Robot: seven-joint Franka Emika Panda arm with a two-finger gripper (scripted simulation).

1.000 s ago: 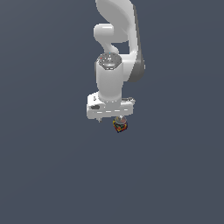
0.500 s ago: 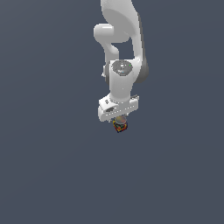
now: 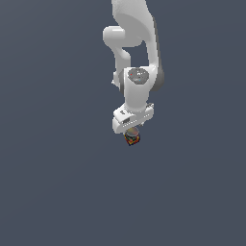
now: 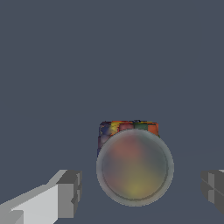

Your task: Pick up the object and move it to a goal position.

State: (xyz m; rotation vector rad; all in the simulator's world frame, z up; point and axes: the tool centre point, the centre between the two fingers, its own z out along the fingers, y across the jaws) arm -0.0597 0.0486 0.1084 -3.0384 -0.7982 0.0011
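Observation:
The object [image 3: 132,138] is a small chunky item mottled red, yellow, blue and orange with a round grey top. In the exterior view it sits just under the white gripper [image 3: 131,130], near the middle. In the wrist view the object [image 4: 134,164] lies between the two grey fingers [image 4: 70,192]. There is a visible gap on each side of it. The gripper [image 4: 142,190] is open around the object and does not touch it. No goal marker shows.
The white arm [image 3: 137,57] comes down from the top of the exterior view. A uniform dark grey surface [image 3: 57,192] fills everything else in both views.
The hand has turned about its axis and come down slightly over the object. The object has stayed in the same place.

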